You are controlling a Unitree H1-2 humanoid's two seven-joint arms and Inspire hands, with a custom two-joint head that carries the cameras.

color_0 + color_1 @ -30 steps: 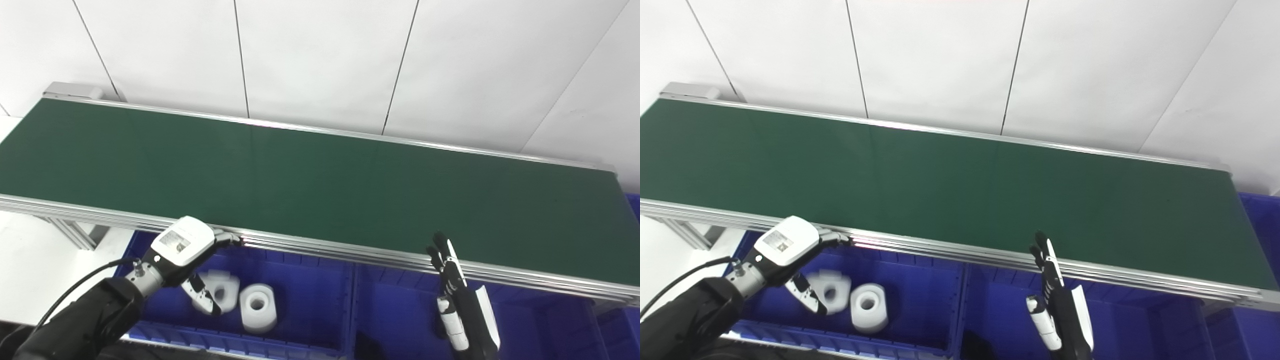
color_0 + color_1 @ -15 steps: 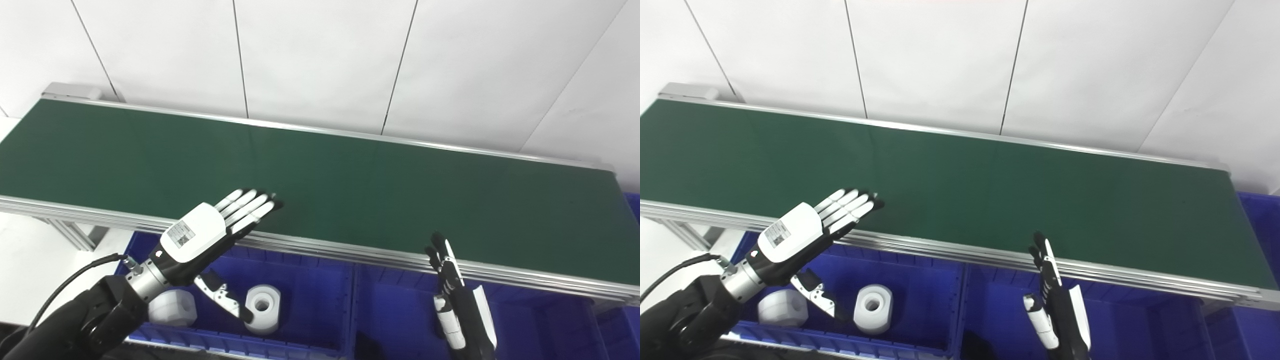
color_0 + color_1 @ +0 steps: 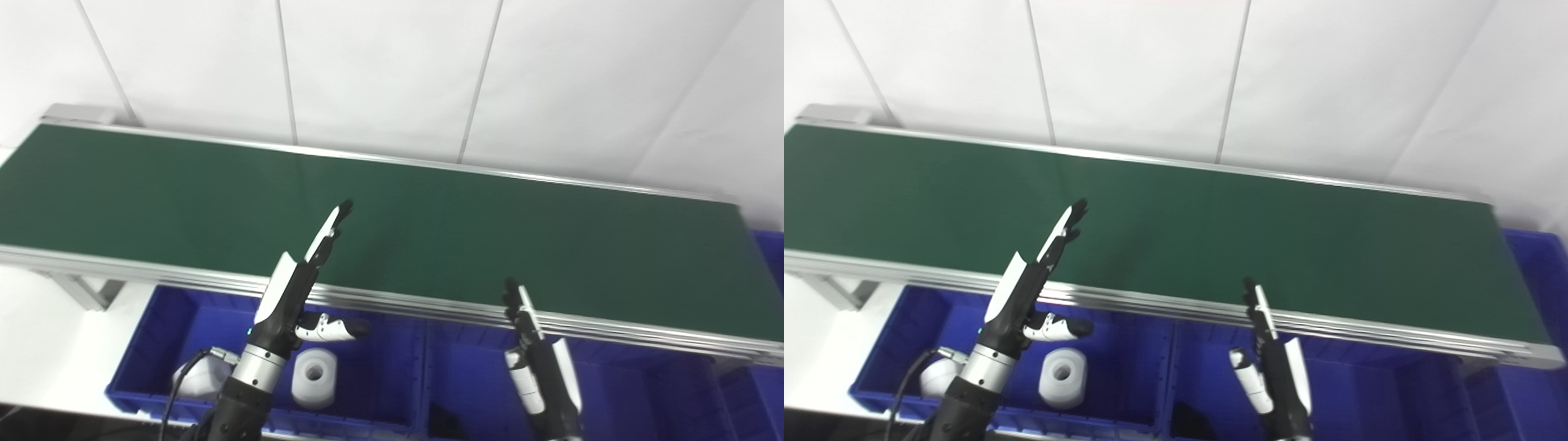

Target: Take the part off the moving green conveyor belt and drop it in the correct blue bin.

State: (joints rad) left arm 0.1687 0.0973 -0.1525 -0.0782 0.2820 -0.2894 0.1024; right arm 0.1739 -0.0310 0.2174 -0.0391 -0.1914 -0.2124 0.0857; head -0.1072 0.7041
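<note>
Green belt [image 3: 429, 233] bare; cylindrical part [image 3: 313, 378] upright in blue bin [image 3: 380, 373], bore up; both hands empty, splayed.

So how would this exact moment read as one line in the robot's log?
belt: no part | left hand: open, raised | right hand: open, waiting | left bin: two white parts

A white panelled wall [image 3: 392, 67] fills the background, split by thin dark seams [image 3: 286, 70] that run slightly slanted from top to bottom. The light is even and bright. At lower left lies a pale, white floor [image 3: 43, 343].
</note>
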